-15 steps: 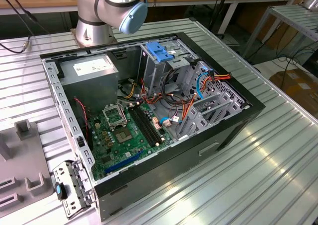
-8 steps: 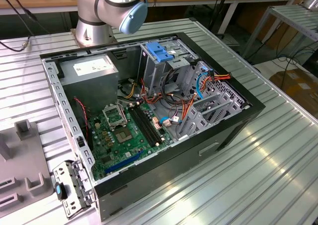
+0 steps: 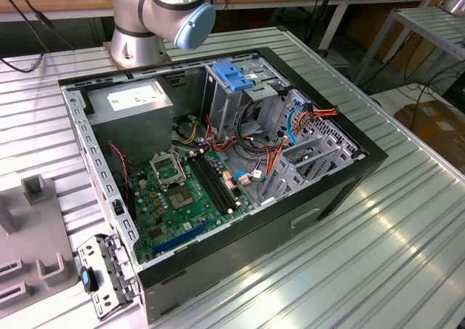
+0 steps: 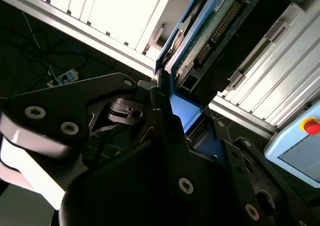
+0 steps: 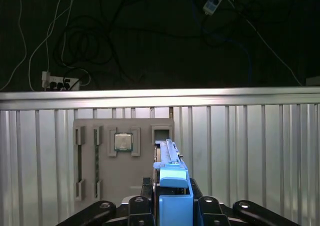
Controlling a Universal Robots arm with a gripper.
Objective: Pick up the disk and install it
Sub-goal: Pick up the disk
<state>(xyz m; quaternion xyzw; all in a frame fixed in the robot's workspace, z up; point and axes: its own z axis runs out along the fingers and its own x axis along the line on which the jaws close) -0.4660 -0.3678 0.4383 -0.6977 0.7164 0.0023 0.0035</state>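
Currently, your claw (image 5: 172, 212): clamped on disk (image 5: 168, 161), across flat faces. Disk: edge-on, over grey tray (image 5: 125, 181), near its empty slot. Tray rests on ribbed bench (image 5: 250, 151). Grip likely leaves blue rails free for seating.

Silver-grey arm (image 3: 156, 6): smooth tubular segments on a round base, with one fat joint closed by a pale-blue cap (image 3: 195, 20). Mechanism behind the jaws, second wrist view: matte black linkage plates (image 4: 70, 109) with rounded ends, pinned by bright silver round-headed screws (image 4: 186, 185) with socket heads. First wrist view: black links (image 5: 100, 208) to either side, each with a round pivot
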